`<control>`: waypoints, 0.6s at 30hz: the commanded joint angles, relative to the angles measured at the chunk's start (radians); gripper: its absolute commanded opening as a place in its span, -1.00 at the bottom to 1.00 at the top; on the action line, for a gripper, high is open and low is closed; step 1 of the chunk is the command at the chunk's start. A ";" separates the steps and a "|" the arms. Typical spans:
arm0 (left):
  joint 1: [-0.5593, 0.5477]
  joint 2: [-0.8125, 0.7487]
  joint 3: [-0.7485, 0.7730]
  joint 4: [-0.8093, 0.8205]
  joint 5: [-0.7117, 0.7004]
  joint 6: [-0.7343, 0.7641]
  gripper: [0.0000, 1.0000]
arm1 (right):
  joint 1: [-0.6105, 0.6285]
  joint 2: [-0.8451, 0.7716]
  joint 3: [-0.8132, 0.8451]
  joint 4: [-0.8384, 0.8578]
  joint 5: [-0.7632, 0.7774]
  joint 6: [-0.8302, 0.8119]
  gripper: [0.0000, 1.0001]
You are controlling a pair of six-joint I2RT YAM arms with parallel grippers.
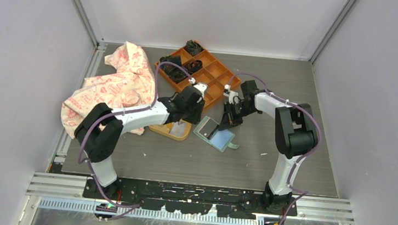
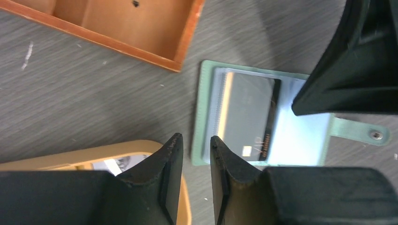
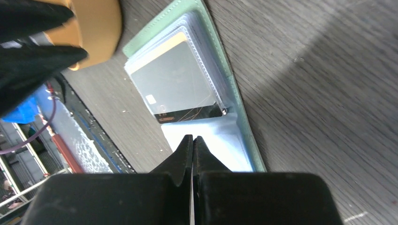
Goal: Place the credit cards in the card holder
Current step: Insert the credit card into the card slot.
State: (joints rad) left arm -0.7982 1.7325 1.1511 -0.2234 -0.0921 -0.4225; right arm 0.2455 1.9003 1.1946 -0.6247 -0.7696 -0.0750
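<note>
Sage-green folding card holder [image 1: 224, 141] open flat at the centre of the overhead frame. Black plastic credit card [image 3: 176, 84] apparently most of the way into a clear sleeve, dark end toward the fold. Right gripper [image 3: 192, 139] pinched fully closed on nothing, tips just below that end. Left gripper [image 2: 195, 138] partly open, empty, beside the holder's upper-left edge. Nudge squarely along the card's length with tips low. Brace the far edge against sliding toward the yellow oval dish [image 2: 94, 152].
</note>
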 commanded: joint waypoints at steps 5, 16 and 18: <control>0.066 0.111 0.091 -0.069 0.034 0.059 -0.52 | 0.065 0.038 0.003 0.047 0.128 0.073 -0.99; 0.074 0.225 0.141 -0.095 0.144 0.047 -0.52 | 0.095 0.033 0.004 0.165 0.104 0.175 -0.99; 0.073 0.218 0.127 -0.084 0.176 0.030 -0.51 | 0.093 0.025 0.006 0.169 0.090 0.171 -0.99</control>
State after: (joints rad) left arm -0.7254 1.9450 1.2793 -0.3092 -0.0177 -0.3752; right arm 0.3325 1.9457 1.1942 -0.5415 -0.6559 0.0628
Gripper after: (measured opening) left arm 0.241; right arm 0.030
